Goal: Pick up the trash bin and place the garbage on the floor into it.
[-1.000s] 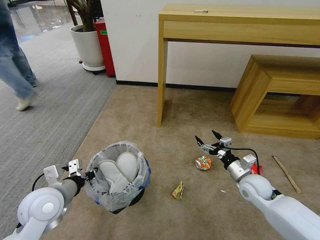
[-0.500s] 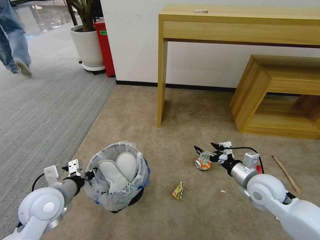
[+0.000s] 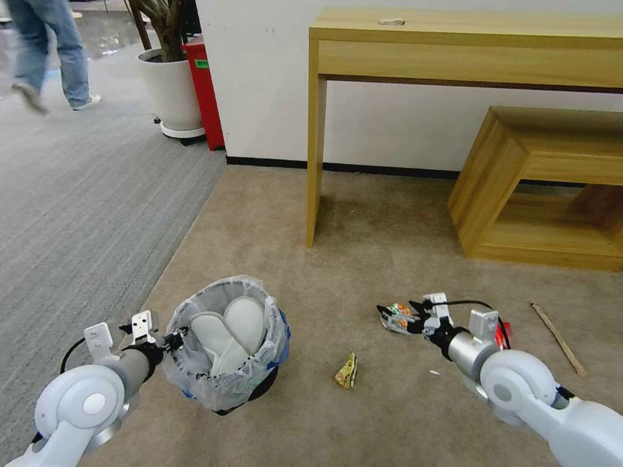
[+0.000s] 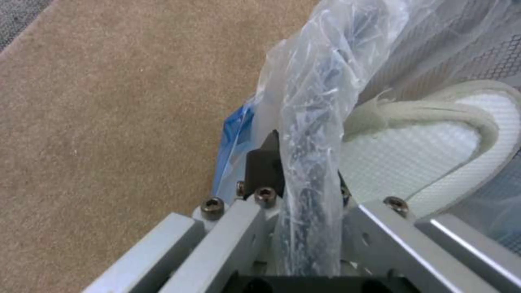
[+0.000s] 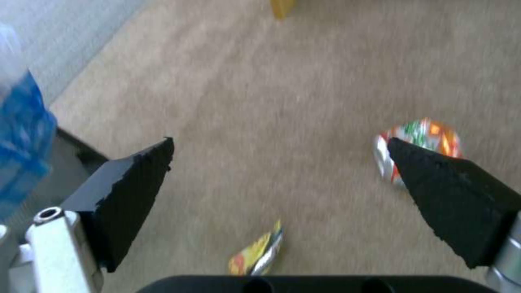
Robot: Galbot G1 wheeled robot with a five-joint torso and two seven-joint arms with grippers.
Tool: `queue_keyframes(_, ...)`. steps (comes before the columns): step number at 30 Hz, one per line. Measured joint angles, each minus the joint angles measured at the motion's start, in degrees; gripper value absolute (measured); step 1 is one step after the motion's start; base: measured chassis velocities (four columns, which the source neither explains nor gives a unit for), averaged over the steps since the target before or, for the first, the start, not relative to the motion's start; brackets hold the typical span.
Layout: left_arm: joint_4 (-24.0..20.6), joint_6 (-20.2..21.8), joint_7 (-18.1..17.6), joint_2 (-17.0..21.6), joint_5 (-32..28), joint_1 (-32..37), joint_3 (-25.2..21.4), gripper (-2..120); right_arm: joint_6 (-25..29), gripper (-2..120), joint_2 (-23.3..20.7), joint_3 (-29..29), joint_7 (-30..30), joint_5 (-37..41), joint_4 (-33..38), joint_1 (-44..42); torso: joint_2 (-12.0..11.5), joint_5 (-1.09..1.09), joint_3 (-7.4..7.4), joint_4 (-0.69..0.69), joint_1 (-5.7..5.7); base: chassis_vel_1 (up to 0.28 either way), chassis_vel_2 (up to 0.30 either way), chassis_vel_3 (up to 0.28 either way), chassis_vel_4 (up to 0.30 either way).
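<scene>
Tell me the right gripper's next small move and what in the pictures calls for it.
Probably a move on past the crushed can, still open, towards the yellow wrapper. The right gripper is open and still well above the can on the floor, but in the right wrist view the can sits behind one fingertip, not between them. The left gripper holds the trash bin by its rim.
</scene>
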Motion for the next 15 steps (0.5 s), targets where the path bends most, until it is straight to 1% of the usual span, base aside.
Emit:
queue_keyframes(6,0.31,-0.02,0.03,-0.05,0.04,-0.28,0.12,0,-0.62,100,0.09,-1.71,1.31,0.41,0.02,-1.60,0.00,0.00,0.00,0.00,0.00,0.000,0.000,0.000,0.000)
queue_keyframes(10,0.66,-0.03,0.07,-0.17,0.12,-0.56,0.26,0,-0.26,100,0.02,-3.81,1.67,0.05,-0.38,-2.23,0.00,0.00,0.00,0.00,0.00,0.000,0.000,0.000,0.000)
queue_keyframes(13,0.96,-0.05,0.18,-0.32,0.25,-0.72,0.42,0,0.37,100,0.62,-6.62,2.59,0.39,-0.82,-2.20,0.00,0.00,0.00,0.00,0.00,0.000,0.000,0.000,0.000)
queue_keyframes(15,1.03,-0.05,0.24,-0.34,0.31,-0.71,0.46,0,0.38,100,0.74,-7.17,2.62,0.72,-0.86,-2.08,0.00,0.00,0.00,0.00,0.00,0.000,0.000,0.000,0.000)
